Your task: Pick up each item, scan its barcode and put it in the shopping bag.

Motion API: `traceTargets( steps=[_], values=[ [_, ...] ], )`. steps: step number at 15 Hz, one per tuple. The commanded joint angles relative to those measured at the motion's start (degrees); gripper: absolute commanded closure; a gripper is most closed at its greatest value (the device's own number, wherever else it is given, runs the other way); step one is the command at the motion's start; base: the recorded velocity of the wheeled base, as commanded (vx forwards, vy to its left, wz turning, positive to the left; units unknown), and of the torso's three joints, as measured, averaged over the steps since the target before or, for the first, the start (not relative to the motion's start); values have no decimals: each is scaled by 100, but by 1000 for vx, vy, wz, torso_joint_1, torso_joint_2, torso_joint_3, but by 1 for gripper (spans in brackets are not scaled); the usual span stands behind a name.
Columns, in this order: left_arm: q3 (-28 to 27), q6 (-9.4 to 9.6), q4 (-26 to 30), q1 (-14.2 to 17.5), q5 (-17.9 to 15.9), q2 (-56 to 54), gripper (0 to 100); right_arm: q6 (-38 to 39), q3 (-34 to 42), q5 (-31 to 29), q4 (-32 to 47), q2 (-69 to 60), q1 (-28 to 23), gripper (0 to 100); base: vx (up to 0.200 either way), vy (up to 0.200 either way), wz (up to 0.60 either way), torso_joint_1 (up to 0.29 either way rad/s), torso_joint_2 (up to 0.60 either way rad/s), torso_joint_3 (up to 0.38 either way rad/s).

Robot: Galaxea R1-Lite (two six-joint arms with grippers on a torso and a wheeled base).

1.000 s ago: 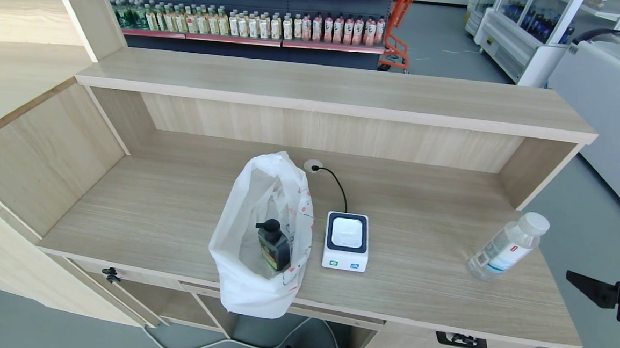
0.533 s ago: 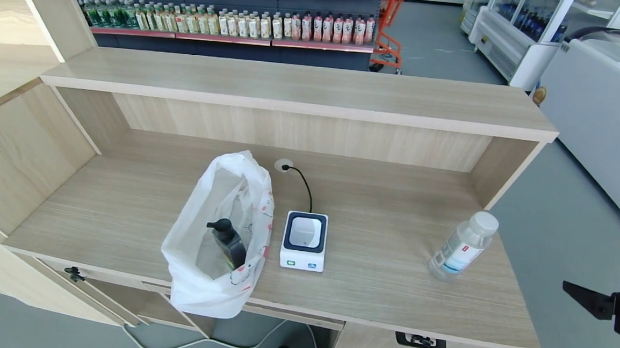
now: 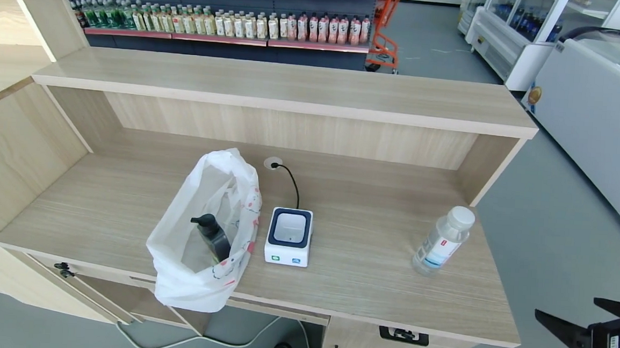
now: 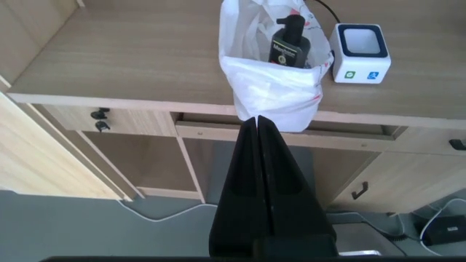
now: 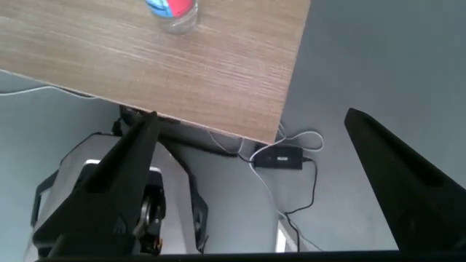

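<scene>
- Counter [image 3: 363, 277]: light wood-grain top with a raised back ledge; it carries every item listed here.
- Shopping bag [image 3: 174, 273]: white plastic with red print, standing open at the counter's front edge, left of centre. Its lower part hangs over the edge.
- Pump bottle [image 3: 213, 239]: dark body and black pump head, inside the shopping bag, leaning slightly.
- Scanner [image 3: 288, 236]: small white box with a dark-framed window facing up, just beside the shopping bag on its right.
- Cable [image 3: 289, 181]: black, running from the back of the scanner to a round grommet [image 3: 273, 163] in the counter top.
- Water bottle [image 3: 442, 240]: clear with a white cap and a white, red and blue label. It stands upright near the counter's right end, well apart from the scanner.
- Left gripper [image 4: 258, 125]: fingers pressed flat together and gripping nothing, held above and in front of the counter edge, in line with the shopping bag.
- Right gripper [image 5: 247, 120]: fingers spread wide and empty, held over the floor off the counter's front right corner, apart from the water bottle.
- Shelf [image 3: 216, 38]: in the background beyond the counter, holding a row of drink bottles.
</scene>
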Motion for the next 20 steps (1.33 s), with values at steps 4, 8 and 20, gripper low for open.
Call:
traceTargets(
  steps=[4,8,20],
  values=[
    [1,1,0,3,1,-2,100,93,-75,-375,-814,1042,446,0,0,0,0,0,0,0],
    [1,1,0,3,1,-2,100,453,-5,-1060,-2360,1912,1061,0,0,0,0,0,0,0],
    [1,1,0,3,1,-2,100,1403,-163,-2001,-4900,4118,2151,0,0,0,0,0,0,0]
  ],
)
